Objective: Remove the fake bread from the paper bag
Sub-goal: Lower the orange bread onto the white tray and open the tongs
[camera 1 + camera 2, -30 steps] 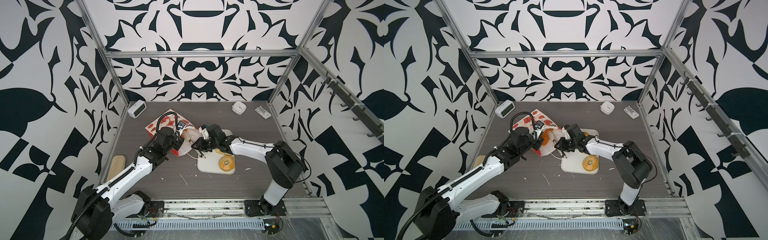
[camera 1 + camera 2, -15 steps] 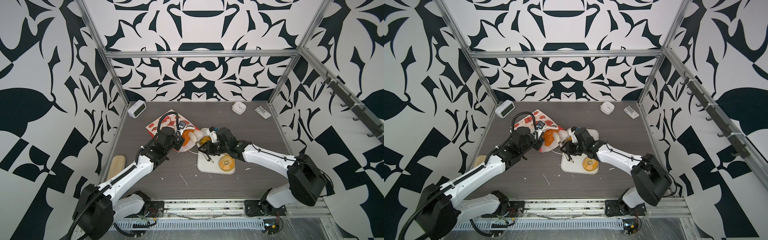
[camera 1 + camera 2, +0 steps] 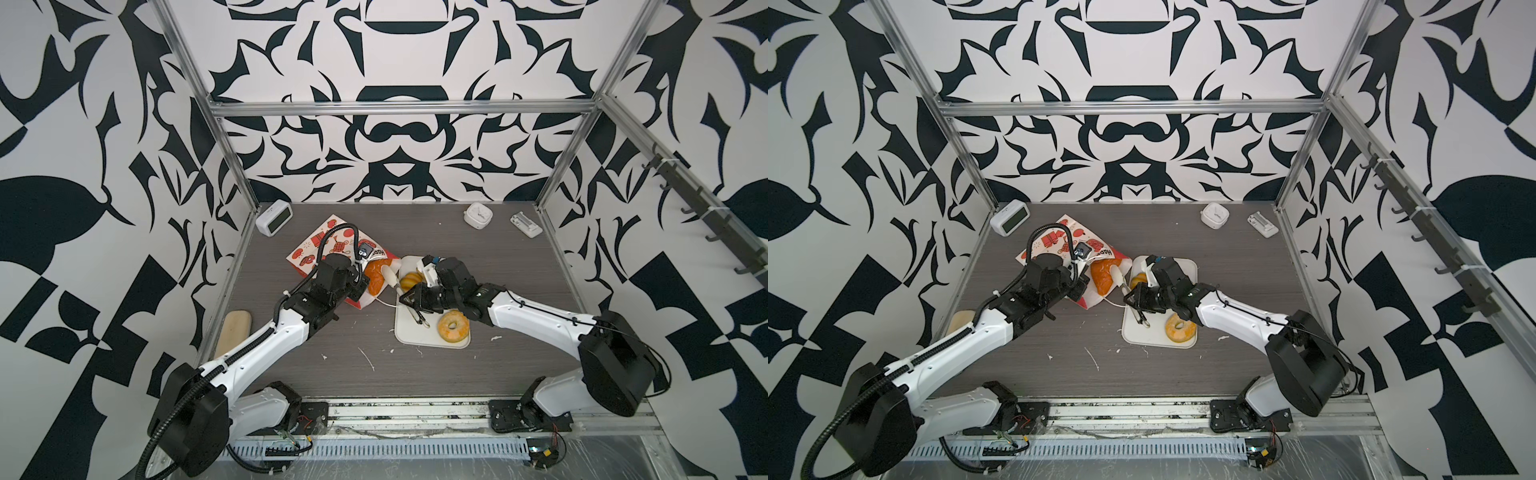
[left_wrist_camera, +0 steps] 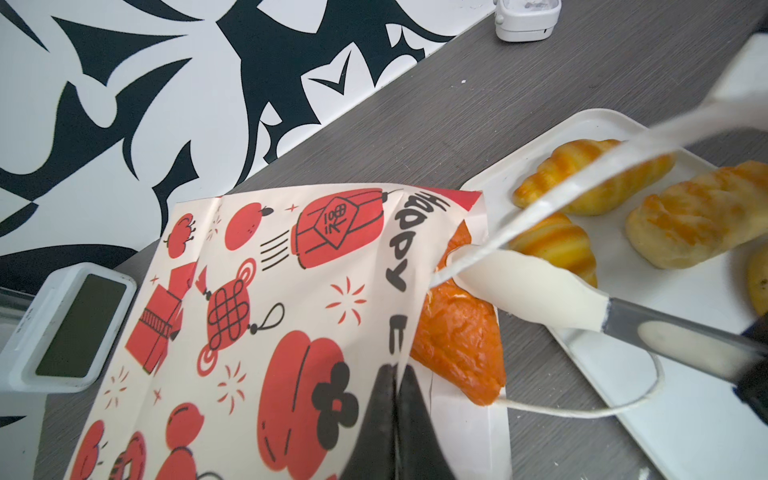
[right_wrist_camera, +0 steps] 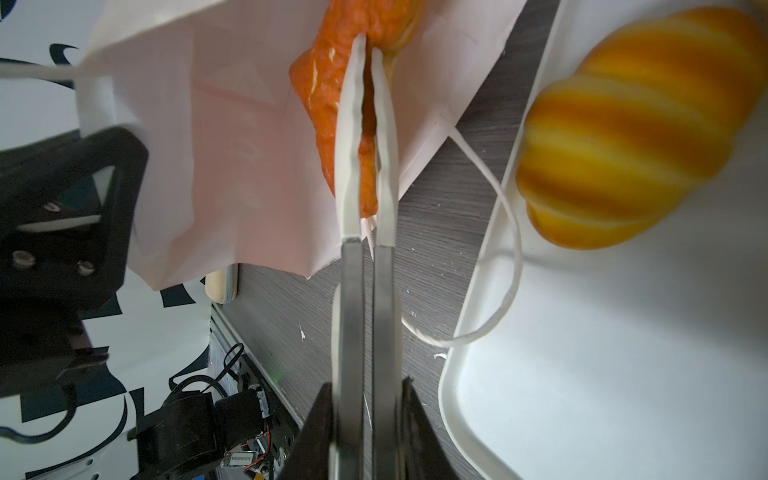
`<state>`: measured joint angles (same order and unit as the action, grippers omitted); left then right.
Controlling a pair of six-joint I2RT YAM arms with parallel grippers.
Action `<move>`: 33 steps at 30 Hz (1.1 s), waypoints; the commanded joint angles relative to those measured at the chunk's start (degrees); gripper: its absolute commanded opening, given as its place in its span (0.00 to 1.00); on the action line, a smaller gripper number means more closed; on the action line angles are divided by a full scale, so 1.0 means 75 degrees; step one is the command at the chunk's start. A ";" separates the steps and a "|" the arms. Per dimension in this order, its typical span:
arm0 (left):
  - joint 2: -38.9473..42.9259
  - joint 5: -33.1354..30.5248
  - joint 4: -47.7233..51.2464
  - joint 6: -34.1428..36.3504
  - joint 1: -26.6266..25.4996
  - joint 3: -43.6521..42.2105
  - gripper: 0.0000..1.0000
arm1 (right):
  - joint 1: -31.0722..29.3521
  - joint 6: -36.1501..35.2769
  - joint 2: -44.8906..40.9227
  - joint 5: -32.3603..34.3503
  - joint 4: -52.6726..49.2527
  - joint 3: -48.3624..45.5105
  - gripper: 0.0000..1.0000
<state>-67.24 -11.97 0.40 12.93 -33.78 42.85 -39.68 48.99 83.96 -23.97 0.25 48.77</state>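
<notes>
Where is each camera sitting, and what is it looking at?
Top views: high at the front, looking down on the table; left arm and right arm show whole.
Left wrist: on the left arm, facing the paper bag; the left claw shows, shut on it.
Right wrist: on the right arm, facing along the tongs; the right claw shows, shut on them.
Shared: both wrist views see the orange turnover in the bag's mouth and the white tray.
</notes>
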 commanded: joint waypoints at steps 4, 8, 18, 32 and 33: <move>-0.0160 -0.0353 0.0051 -0.0071 -0.0031 0.0352 0.07 | 0.0079 0.0010 -0.0415 -0.0259 0.0331 0.0357 0.00; -0.0380 -0.0522 0.0058 -0.0173 -0.0037 0.0514 0.07 | 0.0076 0.0022 -0.0650 -0.0626 0.0191 0.0174 0.00; -0.0710 -0.0670 -0.0240 -0.0339 -0.0043 0.0590 0.06 | 0.0076 -0.0222 -0.1605 -0.1121 -0.0585 -0.0239 0.00; -0.0713 -0.1175 -0.0505 -0.0645 -0.0037 0.0708 0.07 | 0.0076 -0.1082 -0.3669 -0.0778 -0.3384 -0.0634 0.00; -0.0714 -0.1190 -0.0511 -0.0645 -0.0043 0.0708 0.07 | 0.0079 -0.1077 -0.3834 -0.0729 -0.3537 -0.0671 0.00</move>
<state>-72.40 -19.53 -1.74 9.41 -33.93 46.30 -39.33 43.16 58.41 -30.35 -23.09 43.68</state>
